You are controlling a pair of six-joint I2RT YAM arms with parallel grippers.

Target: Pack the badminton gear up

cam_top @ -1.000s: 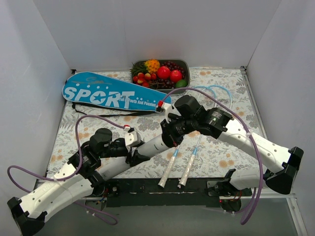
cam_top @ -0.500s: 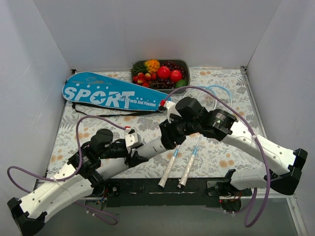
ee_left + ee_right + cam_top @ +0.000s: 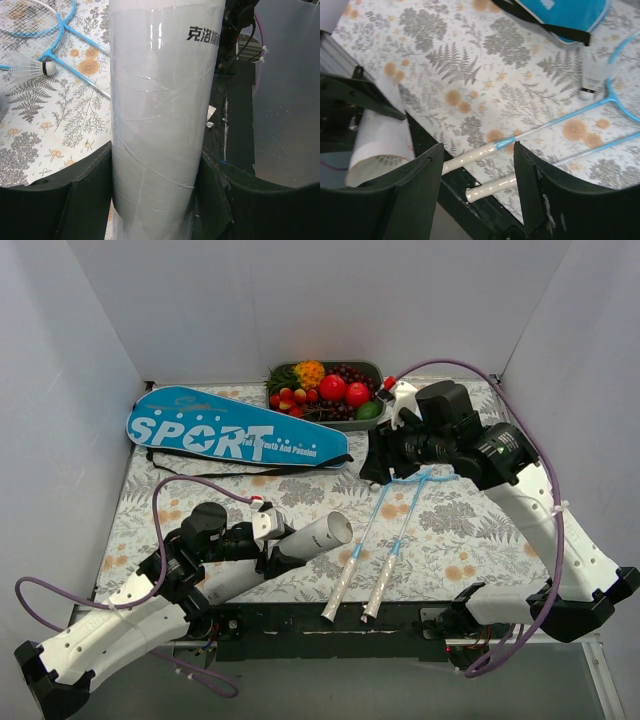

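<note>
**Spotter:** Where is the tube?

**Operator:** My left pincer (image 3: 155, 195) holds the white cylindrical shuttlecock tube (image 3: 318, 536) across its body. I see it slanting up off the floral-cloth table (image 3: 200, 490) at the near side, its free end just left of the racket handles.

**Spotter:** And the other arm?

**Operator:** My right pincer (image 3: 477, 185) stands wide with nothing between its fingers. It hovers over the far right of the table, near the grey tray (image 3: 378, 367) of fruit.

**Spotter:** The rest of the gear?

**Operator:** The two thin light-blue rackets (image 3: 355, 555) lie side by side, white handles at the near edge. The long blue racket-shaped bag (image 3: 230, 428) lettered "SPORT" lies flat at the far left, its narrow end beside the tray.
</note>
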